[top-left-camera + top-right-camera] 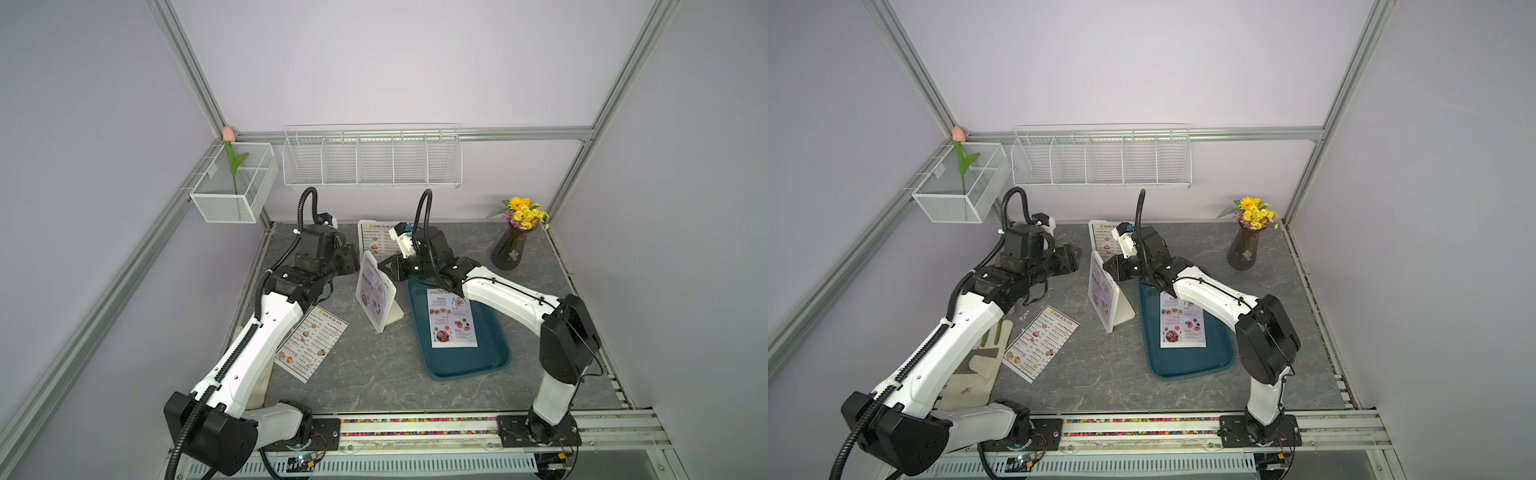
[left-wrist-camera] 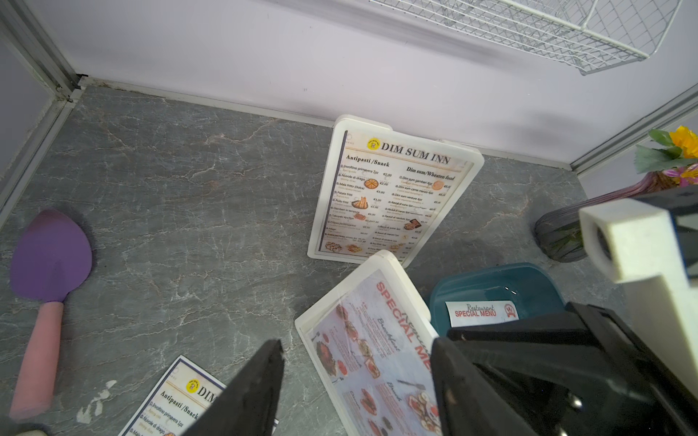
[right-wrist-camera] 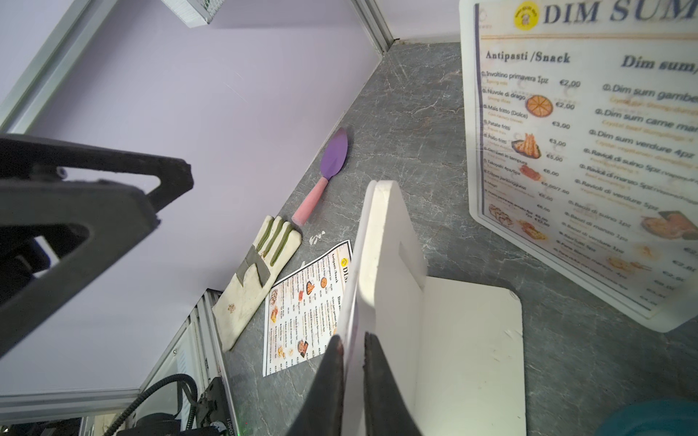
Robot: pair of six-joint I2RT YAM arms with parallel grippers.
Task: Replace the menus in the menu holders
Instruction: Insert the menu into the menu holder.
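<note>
A white menu holder [image 1: 376, 293] stands mid-table with a SPECIAL MENU sheet behind its clear front [image 2: 377, 339]. My right gripper [image 3: 353, 339] is shut on its upper edge, one finger on each side of the thin front panel. My left gripper [image 2: 359, 345] hovers open just left of this holder, with nothing between its fingers. A second menu holder [image 1: 374, 241] with a DIM SUM INN menu stands by the back wall. A loose DIM SUM INN menu [image 1: 311, 343] lies flat at the left. Another SPECIAL MENU sheet [image 1: 451, 318] lies in the teal tray [image 1: 465, 361].
A purple spatula with a pink handle [image 2: 49, 271] and a white glove [image 3: 257, 279] lie along the left wall. A dark vase of yellow flowers [image 1: 511, 245] stands at the back right. Wire baskets [image 1: 372, 160] hang on the back wall.
</note>
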